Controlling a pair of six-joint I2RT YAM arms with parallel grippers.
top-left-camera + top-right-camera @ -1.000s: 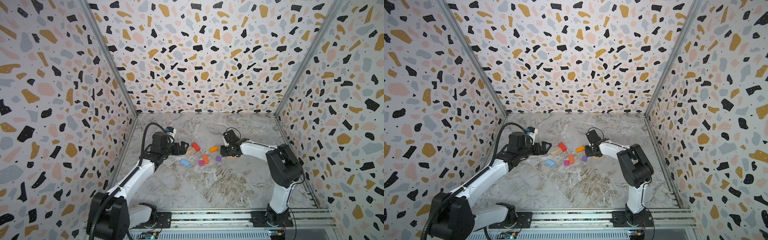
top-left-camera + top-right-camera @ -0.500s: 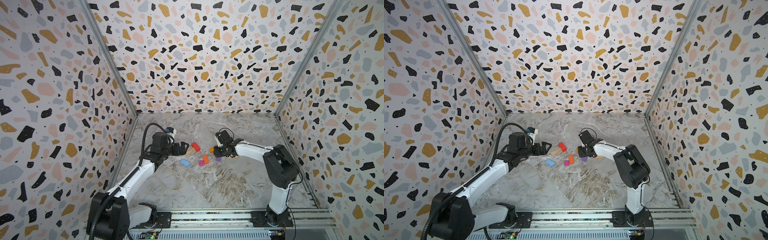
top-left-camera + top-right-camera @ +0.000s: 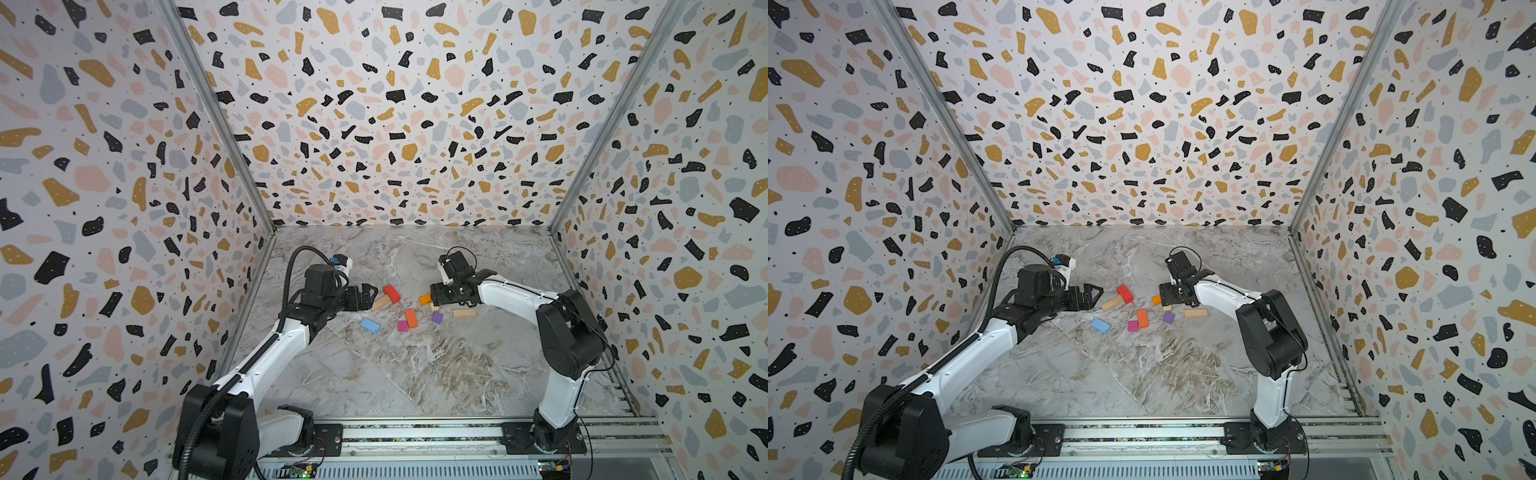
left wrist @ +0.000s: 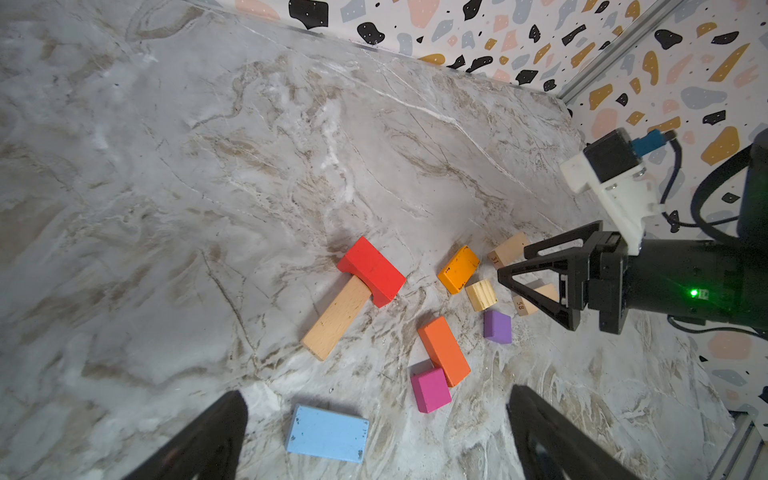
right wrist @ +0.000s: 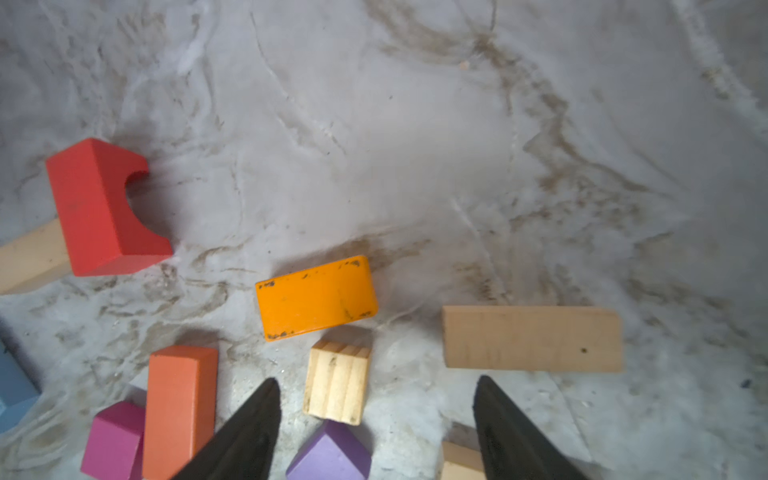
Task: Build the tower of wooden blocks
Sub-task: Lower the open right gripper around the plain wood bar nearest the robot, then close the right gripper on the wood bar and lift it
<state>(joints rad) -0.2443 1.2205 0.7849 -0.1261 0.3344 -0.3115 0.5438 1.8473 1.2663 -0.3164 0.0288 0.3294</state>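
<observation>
The wood blocks lie loose on the marble floor, and no tower is in view. A red arch block (image 3: pixel 390 293) lies against the end of a tan bar (image 3: pixel 379 304). Around them lie a light blue block (image 4: pixel 328 433), a magenta cube (image 4: pixel 430 390), an orange bar (image 4: pixel 444 350), a purple cube (image 5: pixel 330 453), a yellow-orange block (image 5: pixel 316 297) and a tan cube (image 5: pixel 336 382). My right gripper (image 5: pixel 377 381) is open low over the tan cube, with a tan bar (image 5: pixel 532 337) beside one finger. My left gripper (image 4: pixel 376 392) is open and empty, hovering by the light blue block.
Terrazzo-patterned walls (image 3: pixel 124 208) close in the floor on three sides. A metal rail (image 3: pixel 415 432) with both arm bases runs along the front edge. The two grippers face each other across the cluster of blocks.
My right gripper has shifted left toward the blocks and its jaws have spread open. A tan bar now shows on the floor to its right. The left arm has stayed still.
</observation>
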